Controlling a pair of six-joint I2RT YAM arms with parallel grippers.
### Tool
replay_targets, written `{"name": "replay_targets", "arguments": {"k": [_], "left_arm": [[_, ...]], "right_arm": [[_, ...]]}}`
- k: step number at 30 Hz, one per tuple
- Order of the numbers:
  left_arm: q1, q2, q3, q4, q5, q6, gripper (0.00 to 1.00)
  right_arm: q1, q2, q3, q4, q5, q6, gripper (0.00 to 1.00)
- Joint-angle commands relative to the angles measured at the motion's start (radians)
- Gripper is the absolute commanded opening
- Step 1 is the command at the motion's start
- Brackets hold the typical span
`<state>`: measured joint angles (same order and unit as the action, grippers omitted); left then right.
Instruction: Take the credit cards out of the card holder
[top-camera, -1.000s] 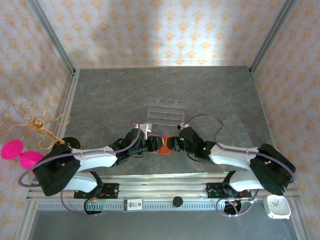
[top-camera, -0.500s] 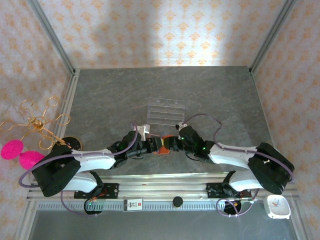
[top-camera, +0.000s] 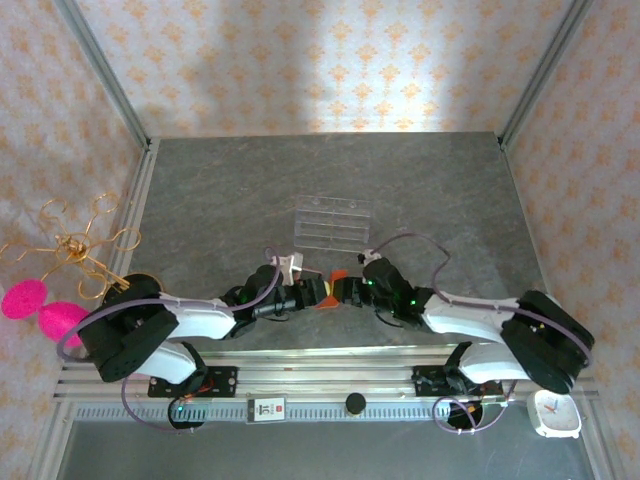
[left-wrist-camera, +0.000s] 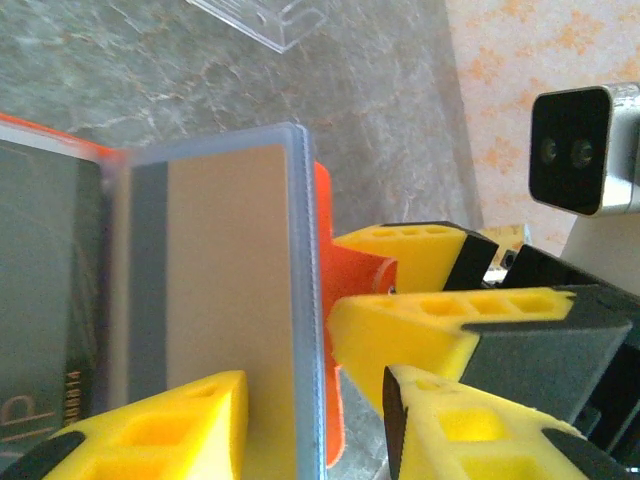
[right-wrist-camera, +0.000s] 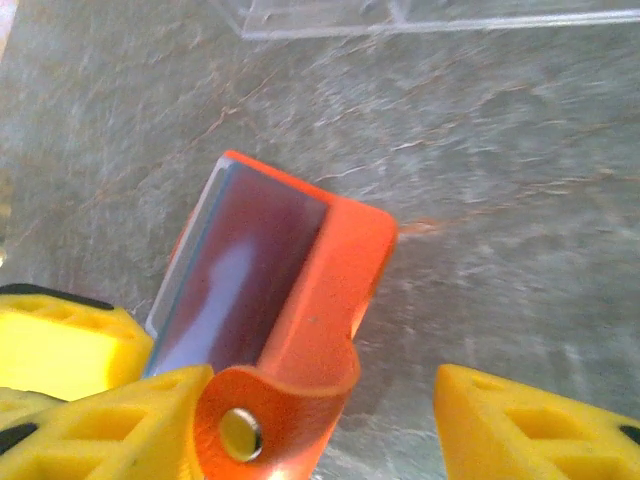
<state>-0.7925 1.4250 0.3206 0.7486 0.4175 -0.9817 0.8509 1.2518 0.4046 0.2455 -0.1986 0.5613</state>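
The two arms meet over the near middle of the desk (top-camera: 220, 200), with the left end effector (top-camera: 312, 292) and right end effector (top-camera: 348, 290) tip to tip and the wallet (top-camera: 335, 281) between them. In the left wrist view the wallet stands open on edge, and its grey-blue flap runs straight into the gap of the left end effector (left-wrist-camera: 315, 385). The gold card (left-wrist-camera: 225, 290) sits in that flap, dark stripe along one side. The black card (left-wrist-camera: 50, 300) lies just beyond it, away from the fingers, in the other half. The left end effector is partly spread and straddles the flap: one finger (left-wrist-camera: 170, 425) is against the card face, and the other (left-wrist-camera: 440, 425) is just clear of the orange back. In the right wrist view the right end effector (right-wrist-camera: 322, 375) is released, its fingers wide apart. The tab (right-wrist-camera: 275, 415) with its metal snap touches this end effector's left finger (right-wrist-camera: 110, 425), while its right finger (right-wrist-camera: 540, 430) stands well apart over bare desk. The rest of the wallet tilts up and away from these fingertips. The clear rack (top-camera: 332, 222) lies on the desk beyond both end effectors, apart from the wallet.
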Motion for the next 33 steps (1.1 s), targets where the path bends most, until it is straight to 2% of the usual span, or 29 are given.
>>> {"name": "replay_targets", "arguments": {"k": [1,4,7,13,17,21,25,30,33], "left_arm": [[-0.015,0.059,0.034,0.091,0.058,-0.017,0.35],[-0.018,0.122,0.06,0.108,0.086,-0.026,0.31],[-0.017,0.164,0.076,0.116,0.098,-0.033,0.28],[-0.017,0.141,0.075,0.09,0.073,-0.021,0.26],[-0.016,0.127,0.062,0.083,0.062,-0.018,0.26],[-0.012,0.108,0.051,0.082,0.059,-0.02,0.26],[0.009,0.015,0.021,0.024,0.006,0.004,0.37],[0.042,-0.095,-0.001,-0.1,-0.058,0.083,0.45],[0.02,-0.119,0.084,-0.348,-0.157,0.224,0.49]], "right_arm": [[0.004,-0.108,-0.042,-0.095,0.134,0.048,0.57],[0.004,-0.201,-0.065,-0.127,0.164,0.053,0.52],[0.004,-0.228,-0.058,-0.123,0.13,0.035,0.42],[0.004,-0.085,0.012,-0.039,0.004,0.004,0.29],[0.004,0.029,0.051,-0.008,0.003,-0.012,0.25],[0.004,0.136,0.08,-0.064,0.042,-0.006,0.18],[0.004,0.178,0.054,-0.041,0.054,0.016,0.17],[0.004,0.201,0.051,-0.032,0.065,0.011,0.18],[0.003,0.221,0.059,-0.035,0.069,0.007,0.18]]}}
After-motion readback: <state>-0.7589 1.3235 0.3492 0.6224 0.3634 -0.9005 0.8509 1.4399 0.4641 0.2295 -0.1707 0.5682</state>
